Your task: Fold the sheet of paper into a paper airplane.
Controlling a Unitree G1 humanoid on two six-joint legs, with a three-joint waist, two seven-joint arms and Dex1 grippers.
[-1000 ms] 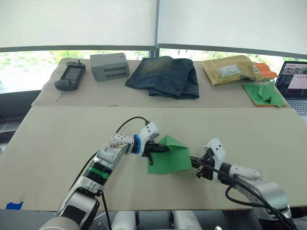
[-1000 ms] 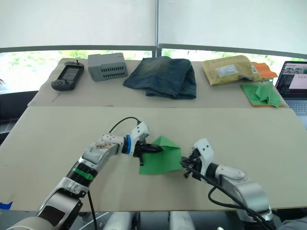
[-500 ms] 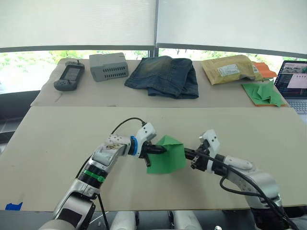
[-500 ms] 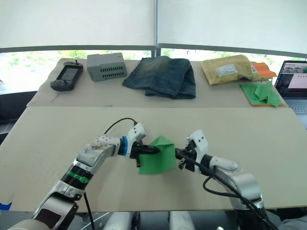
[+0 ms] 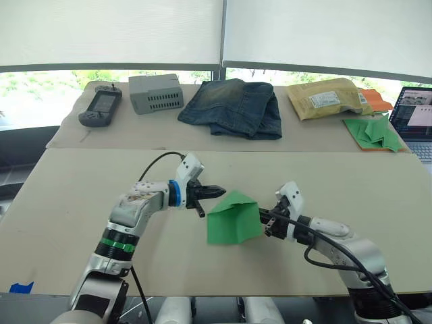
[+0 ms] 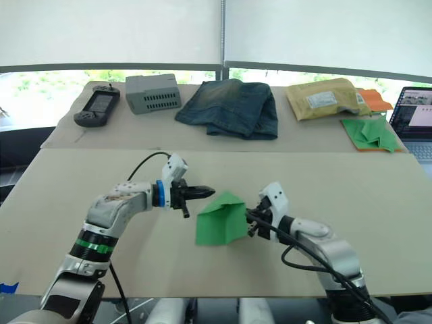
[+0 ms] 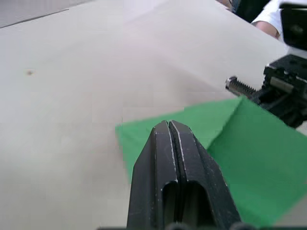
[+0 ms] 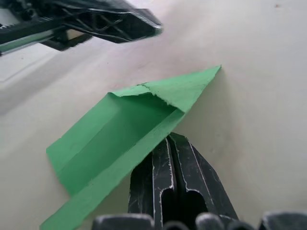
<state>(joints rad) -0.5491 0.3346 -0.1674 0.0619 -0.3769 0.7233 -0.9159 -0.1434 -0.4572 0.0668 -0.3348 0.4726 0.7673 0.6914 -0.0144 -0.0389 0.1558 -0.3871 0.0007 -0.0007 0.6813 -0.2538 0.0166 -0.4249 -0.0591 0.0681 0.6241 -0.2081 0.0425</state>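
The sheet of paper (image 5: 233, 219) is bright green and lies near the middle of the near table, folded with a raised peak toward the back. My right gripper (image 5: 264, 217) is at its right edge, fingers shut, tips against that edge; in the right wrist view the fold of the sheet (image 8: 120, 129) runs across the closed fingertips (image 8: 178, 143). My left gripper (image 5: 214, 192) hovers just left of the peak, shut and empty, clear of the sheet (image 7: 249, 143), which lies beyond its tips.
On the far table lie a handheld controller (image 5: 100, 108), a grey box (image 5: 155, 93), folded jeans (image 5: 233, 108), a yellow padded envelope (image 5: 324, 98), a pile of green folded papers on orange paper (image 5: 371, 131), and a laptop (image 5: 413, 118) at the right edge.
My left gripper lifted off the sheet and drew back to the left. My right gripper stayed shut and shifted a little at the sheet's right edge.
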